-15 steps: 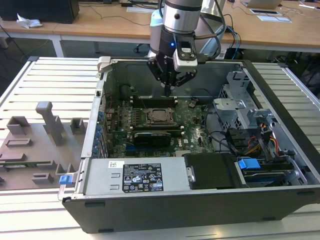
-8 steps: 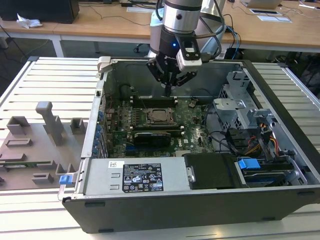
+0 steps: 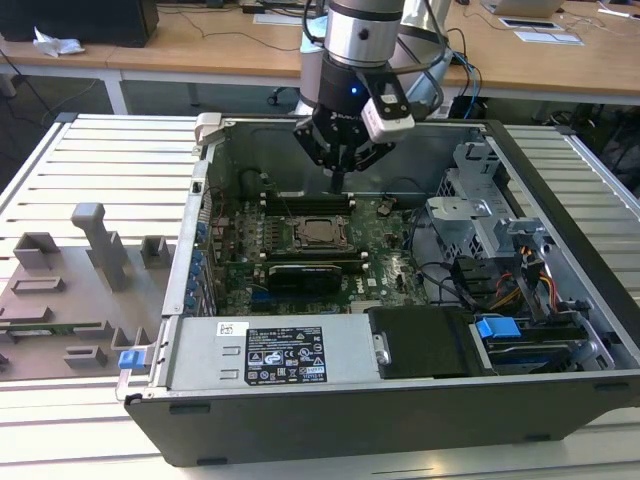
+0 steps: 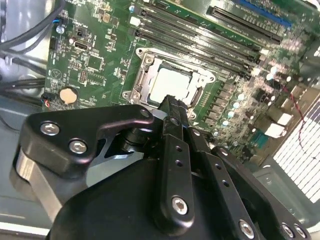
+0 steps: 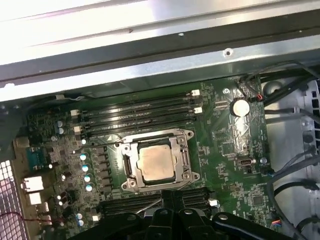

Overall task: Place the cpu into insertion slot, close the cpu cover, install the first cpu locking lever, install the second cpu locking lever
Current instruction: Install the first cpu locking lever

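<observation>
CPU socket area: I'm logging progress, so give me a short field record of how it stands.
cpu: seated in the insertion slot
cpu cover: lying flat, framing the cpu
gripper: shut, empty, above the motherboard, not touching the cpu cover

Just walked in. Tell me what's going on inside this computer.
A robot arm's pincer hangs shut and empty over the motherboard inside the open computer case. The cpu already sits in the insertion slot, and the cpu cover lies flat around it. The pincer's tip is close to the socket's edge and appears clear of the board. I cannot tell whether the locking levers are latched.
</observation>
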Tool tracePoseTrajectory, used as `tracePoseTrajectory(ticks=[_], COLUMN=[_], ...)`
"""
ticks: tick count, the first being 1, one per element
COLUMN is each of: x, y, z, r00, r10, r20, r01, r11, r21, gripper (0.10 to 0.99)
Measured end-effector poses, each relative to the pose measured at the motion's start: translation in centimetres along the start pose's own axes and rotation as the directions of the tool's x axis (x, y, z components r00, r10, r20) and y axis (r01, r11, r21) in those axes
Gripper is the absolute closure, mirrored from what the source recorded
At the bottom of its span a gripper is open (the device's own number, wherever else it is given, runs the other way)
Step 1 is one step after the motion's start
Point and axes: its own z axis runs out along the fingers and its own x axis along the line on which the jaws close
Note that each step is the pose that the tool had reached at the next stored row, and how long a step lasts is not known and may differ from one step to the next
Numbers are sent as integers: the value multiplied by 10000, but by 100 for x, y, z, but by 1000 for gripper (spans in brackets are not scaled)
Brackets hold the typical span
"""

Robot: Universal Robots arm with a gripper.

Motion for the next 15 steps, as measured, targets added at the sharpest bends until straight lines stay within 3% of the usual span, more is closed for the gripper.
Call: tracePoseTrajectory(ticks=[4, 6, 7, 8, 10, 13, 15], x=[0, 0, 0, 0, 0, 0, 0], y=[0, 0, 0, 0, 0, 0, 0], z=[0, 0, 0, 0, 0, 0, 0], r00=[9982, 9964, 9957, 9938, 9922, 9877, 9827], r10=[-592, -843, -929, -1110, -1248, -1565, -1852], r20=[35, 45, 46, 47, 50, 68, 87], r01=[592, 843, 929, 1111, 1249, 1564, 1851], r11=[9982, 9964, 9955, 9928, 9898, 9831, 9775], r21=[-5, -94, -168, -441, -681, -949, -1014], gripper=[980, 980, 980, 980, 980, 980, 980])
